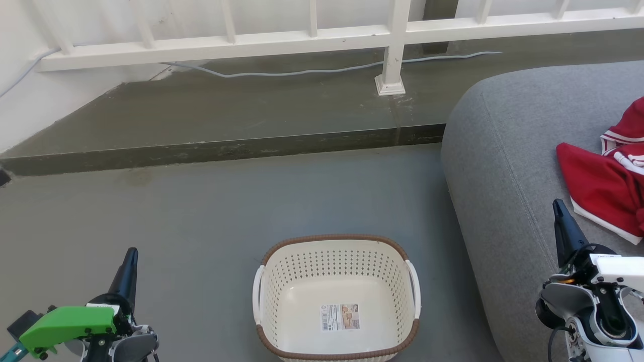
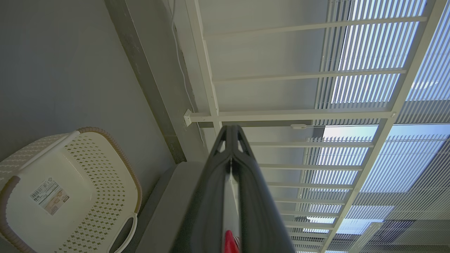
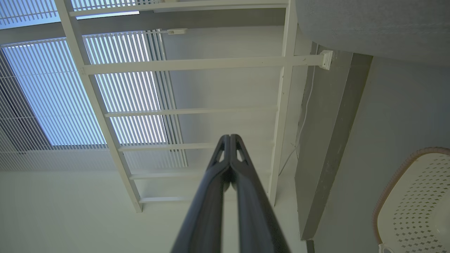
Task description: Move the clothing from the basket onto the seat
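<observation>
The cream basket (image 1: 336,301) with a brown rim stands on the floor at the bottom middle of the head view, with just a label sticker inside. It also shows in the left wrist view as the basket (image 2: 66,196) and at the right edge of the right wrist view as the basket (image 3: 415,203). The red clothing (image 1: 609,176) with white trim lies on the grey seat (image 1: 503,166) at the right. My left gripper (image 1: 132,254) is shut at the lower left, left of the basket. My right gripper (image 1: 557,205) is shut over the seat, just left of the clothing. Both hold nothing.
A raised concrete step (image 1: 221,148) crosses the floor behind the basket. Behind the step, a white railing (image 1: 392,45) with a post (image 1: 391,75) stands, and a grey cable (image 1: 302,71) runs along its foot. Grey floor (image 1: 201,211) lies between basket and step.
</observation>
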Robot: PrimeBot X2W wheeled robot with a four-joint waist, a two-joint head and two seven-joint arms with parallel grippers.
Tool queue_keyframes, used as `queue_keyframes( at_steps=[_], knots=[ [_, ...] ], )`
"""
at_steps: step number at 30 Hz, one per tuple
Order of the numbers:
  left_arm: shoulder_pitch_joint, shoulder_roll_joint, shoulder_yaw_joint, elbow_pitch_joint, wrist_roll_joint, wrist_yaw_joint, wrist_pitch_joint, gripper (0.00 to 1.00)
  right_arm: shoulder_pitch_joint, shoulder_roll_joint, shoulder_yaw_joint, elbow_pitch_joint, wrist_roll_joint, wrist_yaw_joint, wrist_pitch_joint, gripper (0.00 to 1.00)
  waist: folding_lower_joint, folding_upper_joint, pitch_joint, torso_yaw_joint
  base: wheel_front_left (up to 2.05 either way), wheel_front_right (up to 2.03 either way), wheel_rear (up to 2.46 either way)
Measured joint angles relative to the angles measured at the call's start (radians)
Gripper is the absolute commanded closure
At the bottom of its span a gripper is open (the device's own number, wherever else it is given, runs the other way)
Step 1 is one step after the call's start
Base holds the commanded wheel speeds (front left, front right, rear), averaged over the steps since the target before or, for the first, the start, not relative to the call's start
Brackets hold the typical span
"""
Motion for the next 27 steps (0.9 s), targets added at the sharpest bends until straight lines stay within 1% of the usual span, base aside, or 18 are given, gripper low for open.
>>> queue_keyframes(
  at_steps=[27],
  knots=[
    [-0.002, -0.001, 0.002, 0.001, 0.000, -0.003, 0.000, 1.00, 0.000, 0.002, -0.001, 0.000, 0.000, 0.000, 0.005, 1.00, 0.0000, 0.0000, 0.000, 0.000, 0.00, 0.00, 0.00]
  ],
)
